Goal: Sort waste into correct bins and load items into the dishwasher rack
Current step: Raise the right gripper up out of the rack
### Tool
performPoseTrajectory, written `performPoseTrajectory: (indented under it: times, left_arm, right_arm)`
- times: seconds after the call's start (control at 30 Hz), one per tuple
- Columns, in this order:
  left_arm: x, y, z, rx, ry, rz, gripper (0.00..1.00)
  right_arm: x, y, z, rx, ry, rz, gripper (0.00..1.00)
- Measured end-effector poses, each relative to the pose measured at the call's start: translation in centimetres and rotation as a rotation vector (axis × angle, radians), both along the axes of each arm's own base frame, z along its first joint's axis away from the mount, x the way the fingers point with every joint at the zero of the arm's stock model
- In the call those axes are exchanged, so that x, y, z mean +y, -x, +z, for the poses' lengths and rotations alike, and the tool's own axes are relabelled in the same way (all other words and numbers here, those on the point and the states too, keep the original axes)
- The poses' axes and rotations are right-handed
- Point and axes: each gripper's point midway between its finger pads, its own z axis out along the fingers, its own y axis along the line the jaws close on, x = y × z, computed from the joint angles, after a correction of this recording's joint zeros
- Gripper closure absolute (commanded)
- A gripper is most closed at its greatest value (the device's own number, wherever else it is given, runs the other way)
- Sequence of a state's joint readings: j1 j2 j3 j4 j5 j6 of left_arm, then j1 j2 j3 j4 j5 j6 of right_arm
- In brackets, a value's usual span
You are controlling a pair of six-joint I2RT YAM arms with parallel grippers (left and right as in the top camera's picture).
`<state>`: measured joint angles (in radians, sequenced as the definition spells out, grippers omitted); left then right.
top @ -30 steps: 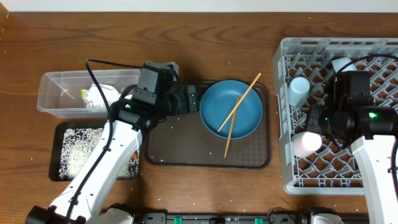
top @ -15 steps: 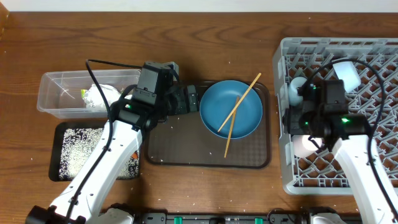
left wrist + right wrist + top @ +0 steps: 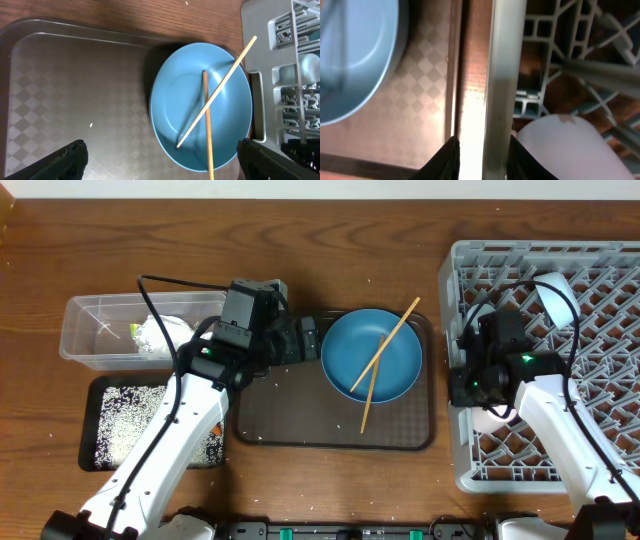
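Your left gripper [image 3: 305, 340] hung over the left side of the brown serving tray [image 3: 290, 420], and its jaws were wide open with nothing in them. The tray floor to the left of the blue plate [image 3: 372, 358] and below it was bare, so there was room there. The plate sat in the tray's top right part, with its right edge close to the tray's rim. The dishwasher rack [image 3: 600, 470] stood just beside that rim, with only a thin strip of table between.

Your right gripper [image 3: 482, 150] was at the rack's left edge. The grey wall of the rack ran between its fingers [image 3: 449, 160]. I could not tell if they were squeezing it.

There were two chopsticks [image 3: 385, 345], crossed on the one plate. One stuck out past the tray's top right corner toward the rack. The other reached over the plate's lower rim onto the tray floor.

In the rack I counted three dishes: a light blue cup [image 3: 480, 313] half hidden by your right arm, a pale bowl [image 3: 556, 288] near the top, and a white-pink cup [image 3: 560, 145] right by the right gripper.

On the left stood one clear tub [image 3: 90, 330] with one wrapper [image 3: 160, 333] in it. Below it lay one black tray [image 3: 95, 420] full of rice [image 3: 130, 420]. Your left arm crossed over the black tray's right side. A few more grains lay loose on the table and the brown tray.
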<state>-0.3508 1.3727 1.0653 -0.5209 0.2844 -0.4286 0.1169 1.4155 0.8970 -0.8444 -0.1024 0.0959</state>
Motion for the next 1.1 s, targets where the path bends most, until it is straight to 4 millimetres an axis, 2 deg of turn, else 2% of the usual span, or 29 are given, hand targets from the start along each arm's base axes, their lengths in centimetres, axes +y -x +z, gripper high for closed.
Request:
performPoseTrajectory:
  times: [0.27, 0.47, 0.5, 0.6, 0.67, 0.8, 0.9, 0.97, 1.1]
  left_arm:
    - [0.0, 0.0, 0.0, 0.0, 0.0, 0.0, 0.02]
    - [0.0, 0.0, 0.0, 0.0, 0.0, 0.0, 0.02]
    - [0.0, 0.0, 0.0, 0.0, 0.0, 0.0, 0.02]
    - [0.0, 0.0, 0.0, 0.0, 0.0, 0.0, 0.02]
    - [0.0, 0.0, 0.0, 0.0, 0.0, 0.0, 0.02]
    - [0.0, 0.0, 0.0, 0.0, 0.0, 0.0, 0.02]
    - [0.0, 0.0, 0.0, 0.0, 0.0, 0.0, 0.02]
    - [0.0, 0.0, 0.0, 0.0, 0.0, 0.0, 0.02]
    - [0.0, 0.0, 0.0, 0.0, 0.0, 0.0, 0.02]
  right_arm:
    - [-0.5, 1.1, -0.2, 0.046, 0.026, -0.011, 0.9]
    - [-0.7, 1.7, -0.3, 0.069, 0.031, -0.023, 0.92]
    - [-0.7, 1.7, -0.3, 0.071, 0.031, -0.023, 0.9]
    - [-0.6, 1.8, -0.3, 0.074, 0.029, -0.024, 0.69]
    - [-0.4, 1.9, -0.3, 0.08, 0.014, -0.032, 0.51]
    - [0.1, 1.4, 0.2, 0.059, 0.003, -0.019, 0.43]
    - [-0.4, 0.2, 1.6, 0.023, 0.039, -0.024, 0.41]
    - [-0.8, -1.1, 3.4, -0.019, 0.063, -0.032, 0.4]
    - [-0.6, -4.1, 8.4, -0.136, 0.059, -0.04, 0.34]
